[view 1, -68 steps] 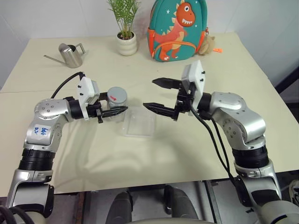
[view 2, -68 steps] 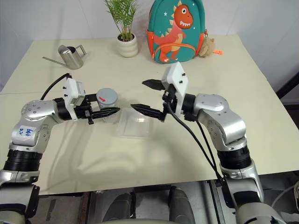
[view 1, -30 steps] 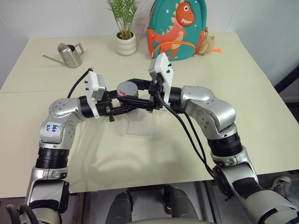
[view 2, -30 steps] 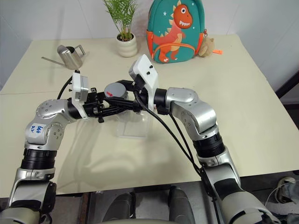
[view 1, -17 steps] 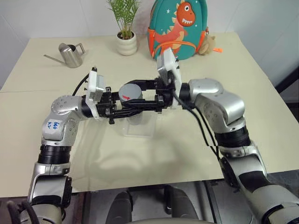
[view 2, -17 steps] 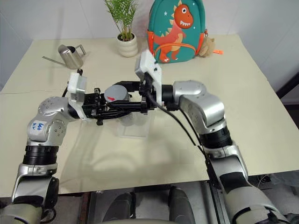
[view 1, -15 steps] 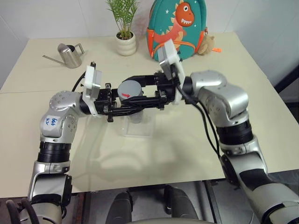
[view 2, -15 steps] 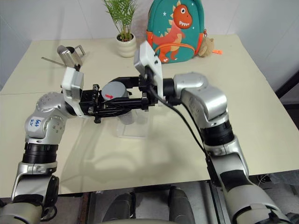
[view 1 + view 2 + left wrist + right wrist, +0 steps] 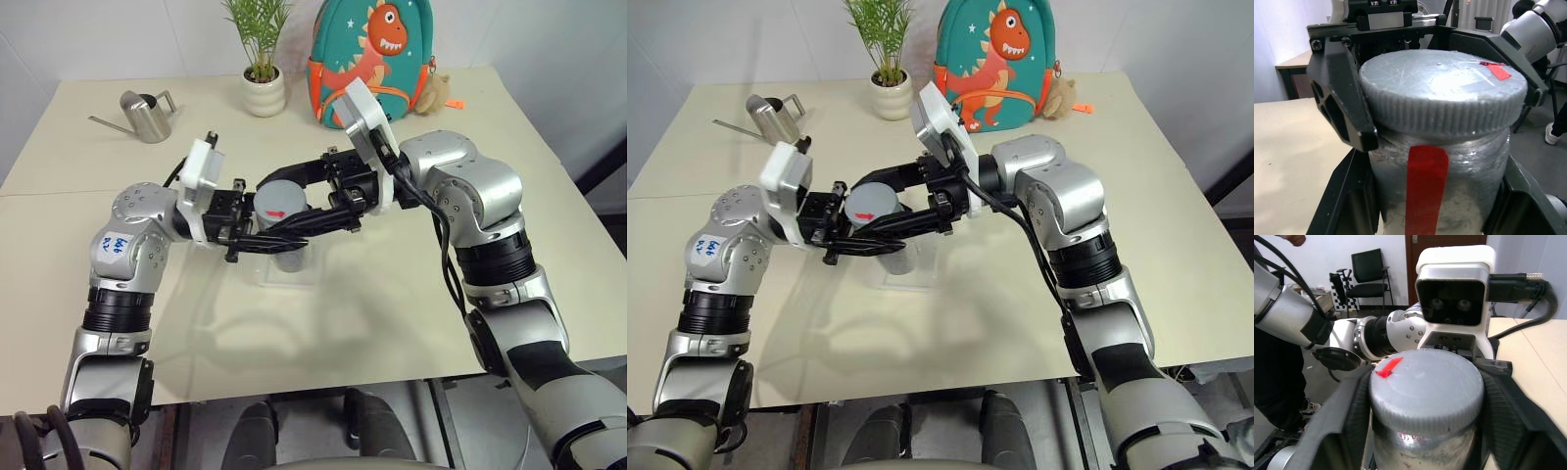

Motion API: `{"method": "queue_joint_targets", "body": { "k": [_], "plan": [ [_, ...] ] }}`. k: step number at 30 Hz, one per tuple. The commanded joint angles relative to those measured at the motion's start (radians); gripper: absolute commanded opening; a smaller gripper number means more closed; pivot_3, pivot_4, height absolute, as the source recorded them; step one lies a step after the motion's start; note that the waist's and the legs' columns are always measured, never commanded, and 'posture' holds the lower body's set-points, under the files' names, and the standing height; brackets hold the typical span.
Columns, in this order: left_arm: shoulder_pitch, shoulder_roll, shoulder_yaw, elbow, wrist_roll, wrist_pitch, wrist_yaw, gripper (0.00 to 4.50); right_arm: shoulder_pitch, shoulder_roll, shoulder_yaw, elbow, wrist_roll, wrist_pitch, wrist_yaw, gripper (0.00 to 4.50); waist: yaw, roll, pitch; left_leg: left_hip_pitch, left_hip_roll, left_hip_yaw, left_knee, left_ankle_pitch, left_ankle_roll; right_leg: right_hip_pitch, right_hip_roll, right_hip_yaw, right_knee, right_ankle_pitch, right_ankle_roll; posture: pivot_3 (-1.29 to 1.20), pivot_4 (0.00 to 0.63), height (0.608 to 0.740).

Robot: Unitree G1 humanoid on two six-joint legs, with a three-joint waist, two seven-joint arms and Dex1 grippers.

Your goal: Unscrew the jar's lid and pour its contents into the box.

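1. The table is a pale cream top with a seam running across it on the robot's left side; white walls rise behind its far edge.
2. The box, a clear shallow tray, lies flat on the table near the middle and serves as the landmark here.
3. Directly above the box, the jar is held upright in the air, with a red strip of tape down its side.
4. The lid, grey with a small red mark on top, sits on the jar's neck.
5. The left gripper reaches in from the box's left, its fingers pinching the jar's body below the lid.
6. The right gripper reaches in from the box's right; its fingers stand spread at either side of the lid, and whether they touch it cannot be told.
7. Beyond the box, at the far edge of the table, stand a steel watering can, a white plant pot with a green plant, and a teal dinosaur backpack.
8. The right wrist view shows a black chair and a dark wooden door in the room.
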Motion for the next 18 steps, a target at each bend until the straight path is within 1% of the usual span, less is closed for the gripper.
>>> {"method": "queue_joint_targets", "body": {
  "k": [1, 5, 10, 18],
  "plan": [
    [-0.013, 0.015, 0.023, 0.012, 0.016, -0.012, 0.029, 2.0, 0.0, 0.001, -0.044, -0.058, 0.033, -0.015, -0.03, 4.48, 0.001, 0.0, 0.0, 0.0, 0.0, 0.0, 0.0, 0.0, 0.0, 0.0, 0.0, 0.0, 0.0, 0.0, 0.0, 0.0, 0.15, 0.74],
    [-0.014, 0.022, 0.051, 0.064, 0.039, -0.044, 0.071, 2.0, 0.04, -0.004, -0.074, -0.078, 0.003, -0.06, -0.111, 4.48, 0.002, 0.0, 0.0, 0.0, 0.0, 0.0, 0.0, 0.0, 0.0, 0.0, 0.0, 0.0, 0.0, 0.0, 0.0, 0.0, 0.15, 0.74],
    [-0.009, 0.001, 0.063, 0.095, 0.072, -0.09, 0.139, 2.0, 0.087, -0.008, -0.046, -0.107, -0.06, -0.07, -0.222, 4.48, 0.003, 0.0, 0.0, 0.0, 0.0, 0.0, 0.0, 0.0, 0.0, 0.0, 0.0, 0.0, 0.0, 0.0, 0.0, 0.0, 0.15, 0.74],
    [-0.004, -0.021, 0.047, 0.076, 0.069, -0.091, 0.155, 2.0, 0.09, 0.053, -0.019, -0.103, -0.096, -0.049, -0.34, 4.48, 0.0, 0.0, 0.0, 0.0, 0.0, 0.0, 0.0, 0.0, 0.0, 0.0, 0.0, 0.0, 0.0, 0.0, 0.0, 0.0, 0.15, 0.74]
  ]
}}
